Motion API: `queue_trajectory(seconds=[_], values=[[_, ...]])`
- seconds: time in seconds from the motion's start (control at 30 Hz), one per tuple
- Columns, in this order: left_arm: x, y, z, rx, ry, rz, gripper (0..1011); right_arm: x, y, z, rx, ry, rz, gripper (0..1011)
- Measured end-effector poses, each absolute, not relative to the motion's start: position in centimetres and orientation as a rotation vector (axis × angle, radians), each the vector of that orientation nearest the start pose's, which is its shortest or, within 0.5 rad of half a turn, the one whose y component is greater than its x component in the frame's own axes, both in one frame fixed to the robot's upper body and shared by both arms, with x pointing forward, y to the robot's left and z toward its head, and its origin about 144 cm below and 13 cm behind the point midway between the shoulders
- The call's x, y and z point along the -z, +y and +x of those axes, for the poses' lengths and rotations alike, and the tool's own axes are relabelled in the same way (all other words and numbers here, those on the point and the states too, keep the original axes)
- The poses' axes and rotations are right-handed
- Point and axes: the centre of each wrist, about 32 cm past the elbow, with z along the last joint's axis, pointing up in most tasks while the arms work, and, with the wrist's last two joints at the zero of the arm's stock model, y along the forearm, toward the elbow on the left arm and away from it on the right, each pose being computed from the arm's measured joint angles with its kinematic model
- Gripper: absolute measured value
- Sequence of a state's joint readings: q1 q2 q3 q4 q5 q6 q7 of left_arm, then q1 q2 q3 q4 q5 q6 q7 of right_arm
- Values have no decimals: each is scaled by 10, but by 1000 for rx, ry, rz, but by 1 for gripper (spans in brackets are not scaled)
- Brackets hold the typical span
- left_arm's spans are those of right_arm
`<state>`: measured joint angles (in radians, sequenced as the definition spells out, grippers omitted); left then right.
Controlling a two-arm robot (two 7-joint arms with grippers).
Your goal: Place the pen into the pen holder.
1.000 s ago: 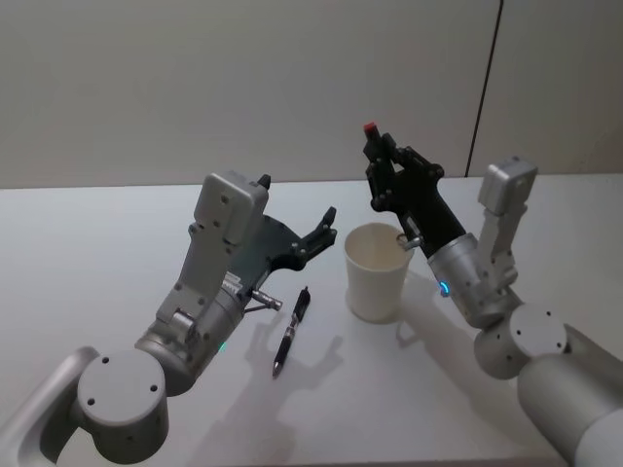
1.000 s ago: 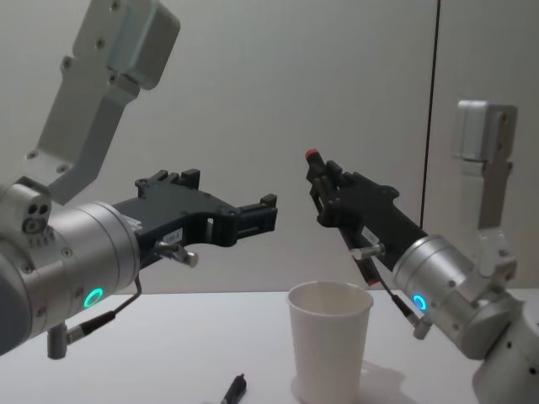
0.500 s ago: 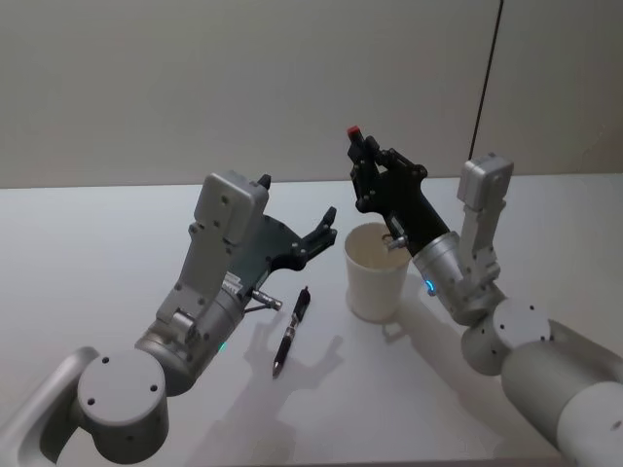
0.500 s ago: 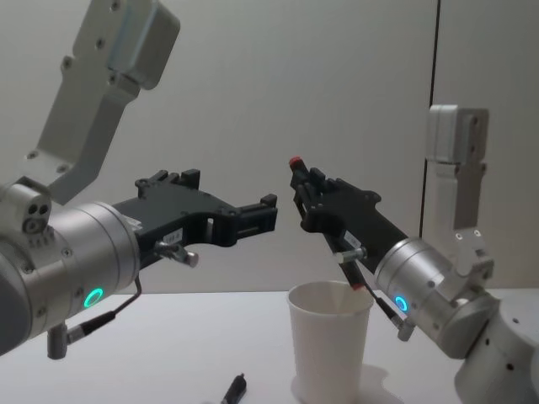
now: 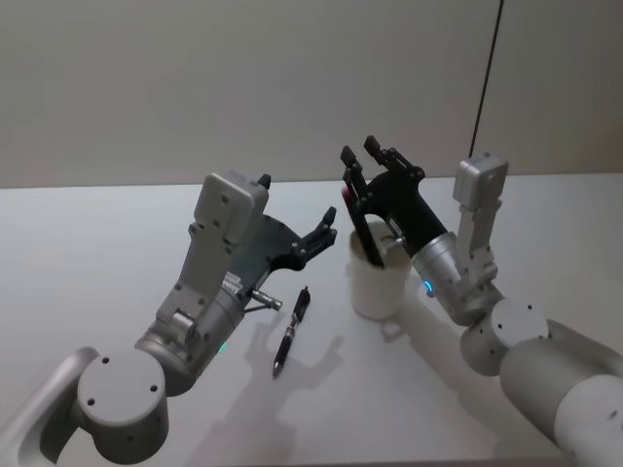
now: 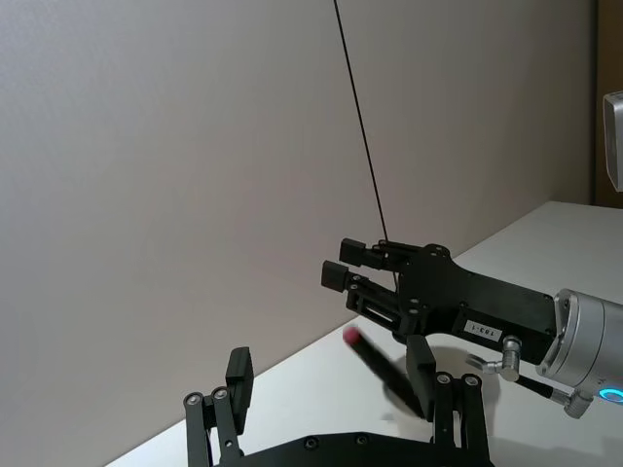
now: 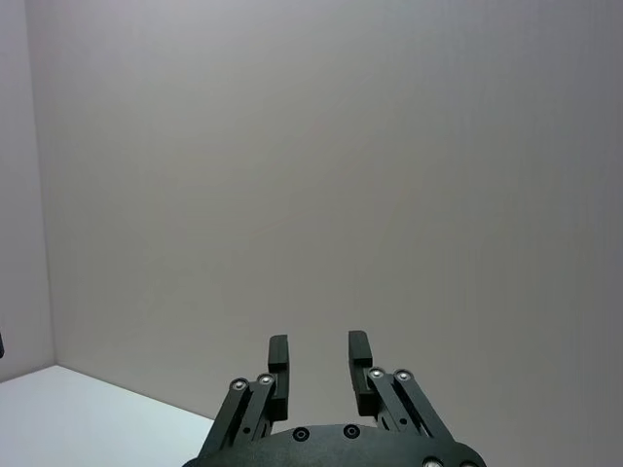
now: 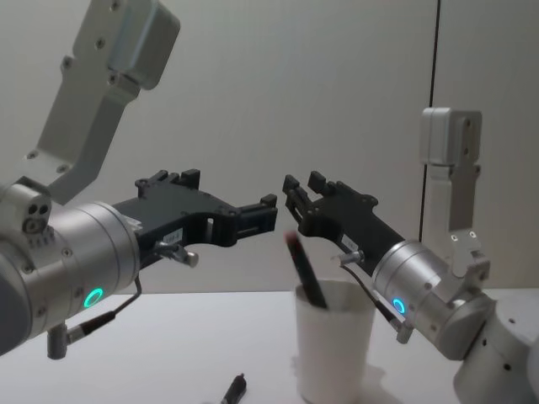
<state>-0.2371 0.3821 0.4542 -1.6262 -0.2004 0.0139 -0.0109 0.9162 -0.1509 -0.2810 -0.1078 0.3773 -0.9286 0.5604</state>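
On the white table (image 5: 107,243), the left gripper (image 6: 329,375) hangs above the surface to the left of the pen holder (image 8: 337,353), its fingers spread wide and empty. Over the pen holder hovers the right gripper (image 8: 303,182), fingers parted and gripping nothing. Inside the holder leans a dark pen (image 8: 303,269), tilted leftward, its red end poking above the rim just beneath those fingers. Another black pen (image 5: 290,333) lies flat on the table between the left arm and the holder.
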Motion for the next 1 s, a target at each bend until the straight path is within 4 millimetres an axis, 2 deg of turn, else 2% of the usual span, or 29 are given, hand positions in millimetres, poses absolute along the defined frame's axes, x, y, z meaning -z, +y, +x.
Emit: queue_trajectory(seconds=[0.03,0.13,0.23,0.33,0.37,0.7,0.77,1.0], values=[[-1204,198,492,-1124,-268,61,1003,-1112,-128,627,939,-230,371,374],[-1204,198,492,-1124,-268,61,1003,-1112,-128,627,941,-229,370,433],[-1204,198,492,-1124,-268,61,1003,-1112,-129,628,944,-227,370,575],[-1204,198,492,-1124,-268,61,1003,-1112,-129,628,945,-226,370,634],[-1204,198,492,-1124,-268,61,1003,-1112,-130,628,946,-226,370,689],[-1204,198,492,-1124,-268,61,1003,-1112,-132,628,950,-224,378,969],[-1204,198,492,-1124,-268,61,1003,-1112,-132,628,951,-224,380,1000],[-1204,198,492,-1124,-268,61,1003,-1112,-135,629,967,-223,395,1001]])
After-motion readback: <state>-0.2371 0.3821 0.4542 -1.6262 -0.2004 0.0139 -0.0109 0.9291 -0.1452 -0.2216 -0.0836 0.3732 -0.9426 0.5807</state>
